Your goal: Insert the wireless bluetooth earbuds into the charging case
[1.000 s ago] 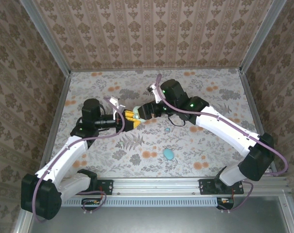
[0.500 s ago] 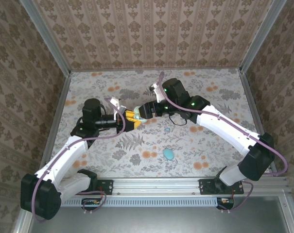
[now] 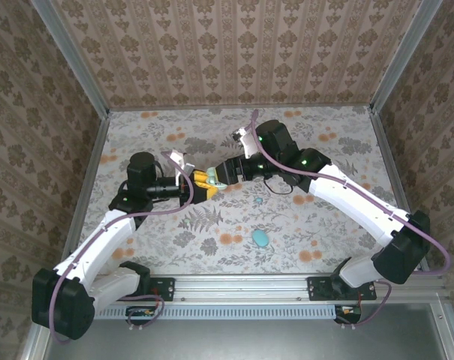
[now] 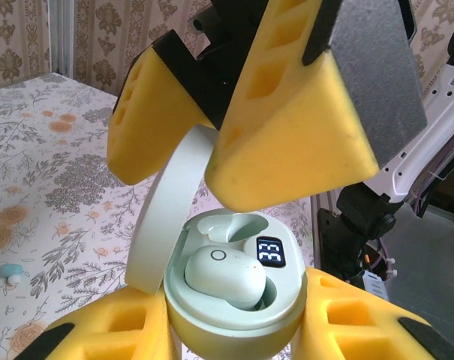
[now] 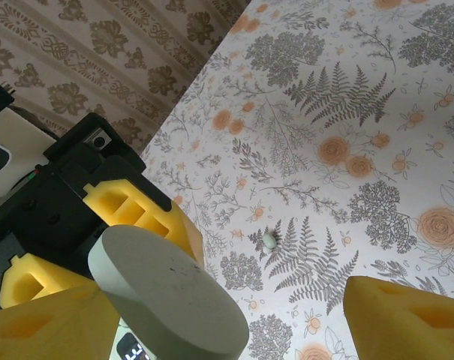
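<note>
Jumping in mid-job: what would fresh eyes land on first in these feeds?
The open pale green charging case, clamped in the left hand near the table's middle, with a pale earbud seated and the well beside it empty. The right hand hangs open over its raised lid. A tiny pale green earbud lies loose on the floral table, by a fern print.

The charging case (image 4: 234, 321) is a pale green oval pod, upright and clamped low between the yellow foam pads of the left claw (image 4: 234, 341). Its lid (image 4: 160, 225) is hinged open and stands nearly vertical on the case's left side. One pale green earbud (image 4: 223, 276) lies seated in the near socket. The far socket (image 4: 230, 225) is bare, and a small display (image 4: 269, 251) beside it reads 33. A second earbud (image 3: 258, 201), tiny and pale green, lies loose on the flowered desk (image 3: 324, 150), well apart from the case.
</note>
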`<act>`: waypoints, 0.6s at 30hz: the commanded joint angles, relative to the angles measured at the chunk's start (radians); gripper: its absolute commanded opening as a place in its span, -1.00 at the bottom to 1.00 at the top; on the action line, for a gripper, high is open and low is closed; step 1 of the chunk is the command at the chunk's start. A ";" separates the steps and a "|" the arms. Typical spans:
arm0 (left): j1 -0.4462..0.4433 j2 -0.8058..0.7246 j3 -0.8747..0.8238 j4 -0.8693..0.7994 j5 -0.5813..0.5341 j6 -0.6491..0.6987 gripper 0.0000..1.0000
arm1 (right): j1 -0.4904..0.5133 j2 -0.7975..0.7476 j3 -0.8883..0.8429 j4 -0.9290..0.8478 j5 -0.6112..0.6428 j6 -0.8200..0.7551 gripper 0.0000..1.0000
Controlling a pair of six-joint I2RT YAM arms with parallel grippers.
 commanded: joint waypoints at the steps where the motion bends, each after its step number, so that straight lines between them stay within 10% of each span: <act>1: 0.009 -0.009 0.010 0.022 0.033 -0.012 -1.00 | 0.001 -0.027 0.014 -0.014 -0.020 0.022 0.58; 18: 0.076 -0.027 -0.009 0.035 0.029 -0.044 -1.00 | -0.003 -0.045 0.014 0.060 -0.048 0.091 0.59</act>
